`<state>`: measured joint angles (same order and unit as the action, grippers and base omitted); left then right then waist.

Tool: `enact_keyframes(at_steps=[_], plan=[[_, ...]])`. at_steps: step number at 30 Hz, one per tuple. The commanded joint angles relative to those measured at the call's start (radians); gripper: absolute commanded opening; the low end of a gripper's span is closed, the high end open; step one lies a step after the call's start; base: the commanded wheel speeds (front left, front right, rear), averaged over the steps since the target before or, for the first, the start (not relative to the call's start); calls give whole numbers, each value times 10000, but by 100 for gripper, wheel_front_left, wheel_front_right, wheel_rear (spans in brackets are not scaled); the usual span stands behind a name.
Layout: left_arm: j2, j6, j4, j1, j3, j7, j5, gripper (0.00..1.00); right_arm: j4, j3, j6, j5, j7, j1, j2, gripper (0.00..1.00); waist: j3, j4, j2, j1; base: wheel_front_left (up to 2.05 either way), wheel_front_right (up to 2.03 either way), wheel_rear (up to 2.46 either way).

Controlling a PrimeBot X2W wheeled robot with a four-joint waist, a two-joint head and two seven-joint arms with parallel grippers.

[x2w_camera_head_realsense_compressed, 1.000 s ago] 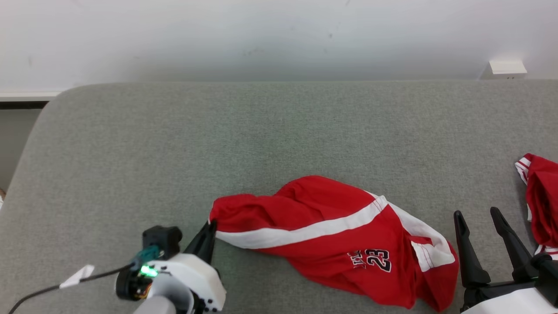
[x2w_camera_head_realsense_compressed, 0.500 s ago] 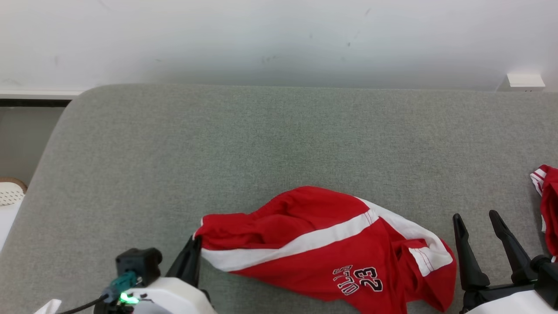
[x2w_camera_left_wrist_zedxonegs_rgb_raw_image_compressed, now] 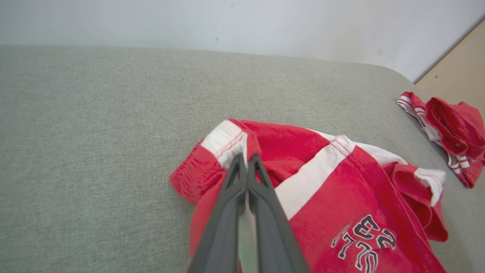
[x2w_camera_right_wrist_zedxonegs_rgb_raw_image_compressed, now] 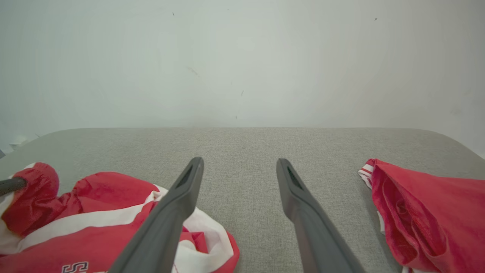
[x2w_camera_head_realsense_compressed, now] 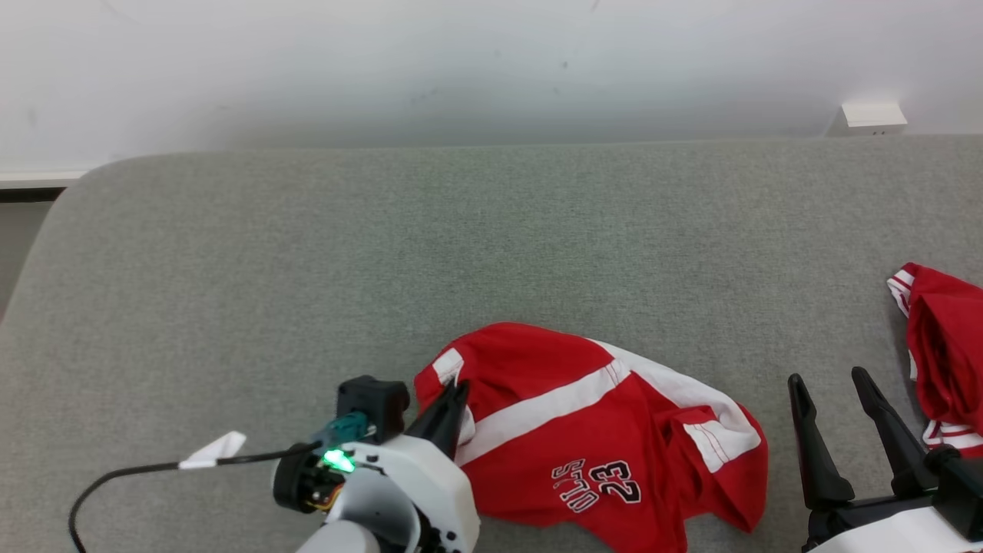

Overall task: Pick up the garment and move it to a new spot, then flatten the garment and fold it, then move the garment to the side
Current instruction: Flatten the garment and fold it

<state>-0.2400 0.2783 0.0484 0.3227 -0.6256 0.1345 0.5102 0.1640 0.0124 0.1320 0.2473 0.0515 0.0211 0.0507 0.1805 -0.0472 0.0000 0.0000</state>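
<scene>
A grey fabric-covered table (x2w_camera_head_realsense_compressed: 307, 253) meets a white wall (x2w_camera_head_realsense_compressed: 461, 69). A second red-and-white garment (x2w_camera_head_realsense_compressed: 944, 353) lies crumpled near its right edge; a small white box (x2w_camera_head_realsense_compressed: 873, 115) sits behind.

Head view high, downward; both wrist views low, near the garment (x2w_camera_head_realsense_compressed: 599, 430).

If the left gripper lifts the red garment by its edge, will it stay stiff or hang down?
Probably it hangs limp: the red garment lies crumpled in soft folds. Likely light, since the left gripper, jaws shut, pinches only one edge.
</scene>
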Motion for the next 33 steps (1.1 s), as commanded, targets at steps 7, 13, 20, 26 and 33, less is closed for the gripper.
enact_keyframes(at_steps=[7, 13, 20, 26, 33], plan=[[474, -678, 1772, 642, -471, -525, -166, 100, -63, 12, -29, 130, -103, -167, 6, 100, 142, -193, 0, 0, 0, 0, 0], [212, -752, 1646, 771, -602, -1410, -647, 100, -55, -135, -29, 38, -128, -108, 4, 100, 65, -5, 0, 0, 0, 0, 0], [-445, -447, 365, 316, -612, -1553, -1064, 100, 82, -176, -29, -71, -36, -44, 6, 100, -108, 281, 0, 0, 0, 0, 0], [-1035, 166, -903, -81, -15, -2042, -1228, 100, 180, -192, -29, -81, -32, -44, 6, 100, -177, 428, 0, 0, 0, 0, 0], [-1767, 1080, -1443, -860, 1350, -2914, -998, 100, 267, -215, -29, -116, 30, -7, 6, 100, -262, 463, 0, 0, 0, 0, 0]])
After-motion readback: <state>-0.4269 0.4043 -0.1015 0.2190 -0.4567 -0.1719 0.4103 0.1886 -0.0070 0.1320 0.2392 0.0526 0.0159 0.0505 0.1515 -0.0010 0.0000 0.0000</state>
